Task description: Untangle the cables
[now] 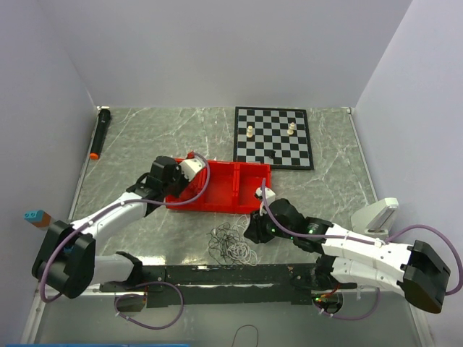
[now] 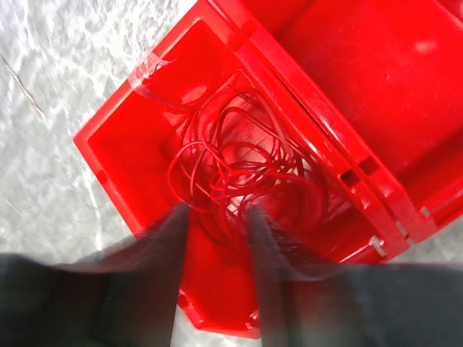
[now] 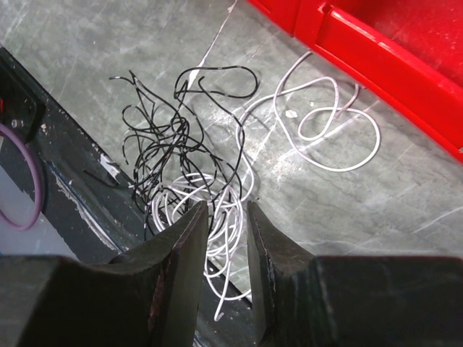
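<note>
1. The red cable (image 2: 246,166) is on its own. It lies as a loose coil inside the end compartment of the red bin (image 1: 217,189), clear of the other colours. I'd call that part done.
2. The left fingers (image 2: 217,210) hang right over that coil, just above the compartment. They are blurred in the wrist view, but there is a plain gap between them and no strand pinched in it, so they are parted and holding nothing.
3. The black cable (image 3: 155,144) and the white cable (image 3: 177,195) are the work that is left. They lie on the counter (image 1: 145,137) just in front of the bin, near the arms' rail. In the middle of the heap their loops cross through each other.
4. One long white loop already trails free toward the bin wall, so the white looks partly loosened to me.
5. The right fingers (image 3: 228,206) sit low over the knotted part, a little apart, with white strands showing in the gap. The gap looks too wide to be clamping wire this fine, and I can't tell whether the tips touch it.
6. My guess is that about a third is done: one colour out, two to pull apart.
</note>
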